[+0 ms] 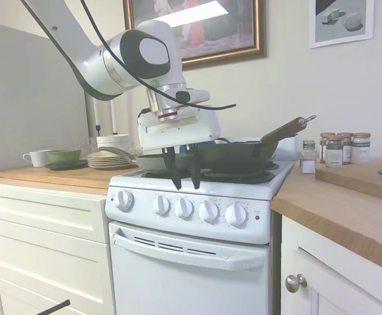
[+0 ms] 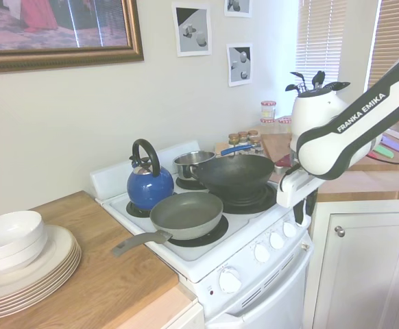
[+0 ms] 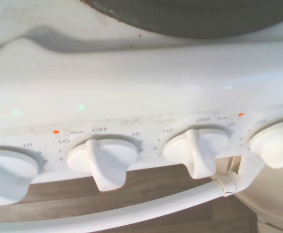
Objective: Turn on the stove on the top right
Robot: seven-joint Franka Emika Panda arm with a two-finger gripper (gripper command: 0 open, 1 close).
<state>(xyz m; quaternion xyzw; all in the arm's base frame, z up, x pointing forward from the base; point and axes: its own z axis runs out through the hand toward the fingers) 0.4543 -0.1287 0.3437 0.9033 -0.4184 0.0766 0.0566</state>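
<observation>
Left worktop (image 1: 53, 176) carried a cup (image 1: 37, 157), green bowl (image 1: 63, 156) and plates (image 1: 107, 159). The stove (image 1: 191, 262) stood between the cabinets, its front facing the first exterior camera and its knob row running side to side along the panel. Five knobs: one set apart at left (image 1: 125, 200), then four together (image 1: 197, 210), with a small red light (image 1: 257, 216) at the right end. On top sat a grey pan (image 2: 187, 214), blue kettle (image 2: 149, 184), small pot (image 2: 192, 163) and black wok (image 2: 240, 177). The end effector (image 1: 184, 184) hung at the stove's front edge above the middle knobs, fingers pointing down and apart, holding nothing. Wrist view read "Rear", "OFF", "HI", "LO" around the knobs, with orange dots. The arm (image 2: 354, 130) bore "FRANKA EMIKA". Spice jars (image 1: 339, 149) stood on the right worktop.
</observation>
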